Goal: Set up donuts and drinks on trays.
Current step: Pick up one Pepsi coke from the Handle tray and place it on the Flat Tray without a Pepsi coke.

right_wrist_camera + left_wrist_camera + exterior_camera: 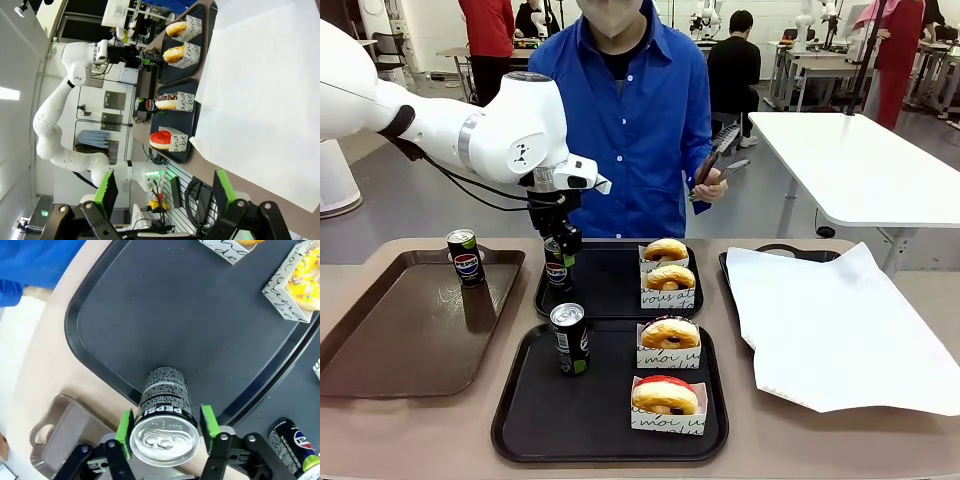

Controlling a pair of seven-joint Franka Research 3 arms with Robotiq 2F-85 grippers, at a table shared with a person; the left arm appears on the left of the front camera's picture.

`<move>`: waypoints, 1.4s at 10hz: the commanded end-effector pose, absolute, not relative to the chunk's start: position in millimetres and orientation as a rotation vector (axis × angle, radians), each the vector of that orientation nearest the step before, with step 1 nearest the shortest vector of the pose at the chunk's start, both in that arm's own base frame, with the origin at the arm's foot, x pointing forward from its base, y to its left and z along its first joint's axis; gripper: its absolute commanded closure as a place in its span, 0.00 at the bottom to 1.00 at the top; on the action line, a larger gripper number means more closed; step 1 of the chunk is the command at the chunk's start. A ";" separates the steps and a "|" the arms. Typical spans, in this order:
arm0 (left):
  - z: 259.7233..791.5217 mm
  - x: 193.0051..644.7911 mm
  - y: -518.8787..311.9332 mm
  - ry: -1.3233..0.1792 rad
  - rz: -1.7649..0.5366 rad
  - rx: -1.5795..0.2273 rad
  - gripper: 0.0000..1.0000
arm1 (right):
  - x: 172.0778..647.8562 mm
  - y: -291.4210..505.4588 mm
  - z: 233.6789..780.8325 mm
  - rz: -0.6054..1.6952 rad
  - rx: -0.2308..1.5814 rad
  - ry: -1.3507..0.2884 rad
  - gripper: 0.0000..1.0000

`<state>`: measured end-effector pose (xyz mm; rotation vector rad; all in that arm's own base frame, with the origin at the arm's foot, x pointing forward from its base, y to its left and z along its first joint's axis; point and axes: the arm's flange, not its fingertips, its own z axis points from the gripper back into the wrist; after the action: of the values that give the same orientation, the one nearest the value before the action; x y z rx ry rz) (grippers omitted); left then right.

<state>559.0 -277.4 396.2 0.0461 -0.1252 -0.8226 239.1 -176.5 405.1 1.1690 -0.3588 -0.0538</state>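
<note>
My left gripper (560,258) points down over the far black tray (610,290), a green pad on either side of a dark Pepsi can (165,400). The can stands upright at that tray's left edge, and the pads sit just off its sides, open. Two boxed donuts (667,273) share the far tray. On the near black tray (550,420) stand a black-and-green can (569,338), a chocolate-iced donut (670,335) and a red-iced donut (665,395). My right gripper (165,187) is open and holds nothing, off the table's right side.
A longer brown tray (390,330) at the left holds another Pepsi can (466,257). A white paper sheet (840,330) covers a dark tray at the right. Across the table, a person in a blue shirt holds tongs (715,160).
</note>
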 end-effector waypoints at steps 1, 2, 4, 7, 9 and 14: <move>405.5 557.6 -283.3 -0.154 -0.807 0.064 0.00 | 239.1 -176.4 404.6 -0.044 1.179 -0.374 0.00; 409.3 556.0 -284.4 -0.149 -0.806 0.058 0.00 | 239.1 -176.4 404.6 -0.044 1.179 -0.374 0.00; 427.3 552.4 -282.6 -0.129 -0.774 0.048 0.00 | 239.1 -176.4 404.6 -0.044 1.179 -0.374 0.00; 471.4 525.3 -265.3 -0.160 -0.592 0.024 0.00 | 239.1 -176.4 404.6 -0.044 1.179 -0.374 0.00; 488.7 508.8 -251.2 -0.146 -0.559 0.048 0.00 | 239.1 -176.4 404.6 -0.044 1.179 -0.374 0.00; 507.8 438.4 -214.6 -0.187 -0.467 0.039 0.00 | 239.1 -176.4 404.6 -0.044 1.179 -0.374 0.00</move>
<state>455.4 -222.8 512.2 0.0377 -0.1510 -0.4984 239.2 -176.6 404.8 1.1693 -0.3578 -0.0542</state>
